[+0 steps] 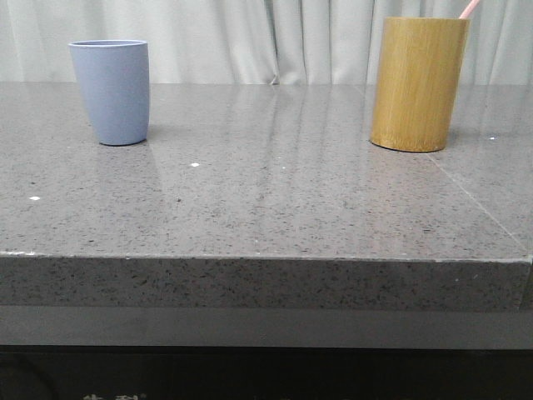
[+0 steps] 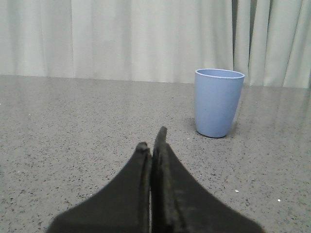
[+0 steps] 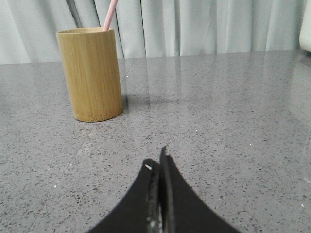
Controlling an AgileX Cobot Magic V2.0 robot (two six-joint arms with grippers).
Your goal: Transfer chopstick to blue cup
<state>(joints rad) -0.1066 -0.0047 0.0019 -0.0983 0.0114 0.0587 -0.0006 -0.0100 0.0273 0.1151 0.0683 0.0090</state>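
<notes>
The blue cup (image 1: 111,92) stands upright at the far left of the grey table; it also shows in the left wrist view (image 2: 218,102). A pale pink chopstick end (image 1: 469,9) sticks out of the tall bamboo holder (image 1: 416,83) at the far right. The right wrist view shows the holder (image 3: 91,74) and the pink end (image 3: 111,14) too. My left gripper (image 2: 151,141) is shut and empty, low over the table, short of the cup. My right gripper (image 3: 158,159) is shut and empty, well short of the holder. Neither gripper shows in the front view.
The grey speckled table (image 1: 275,192) ends in a front edge (image 1: 266,258) near the camera. A pale curtain (image 1: 275,37) hangs behind the table. A white object's edge (image 3: 306,26) shows at the far side in the right wrist view.
</notes>
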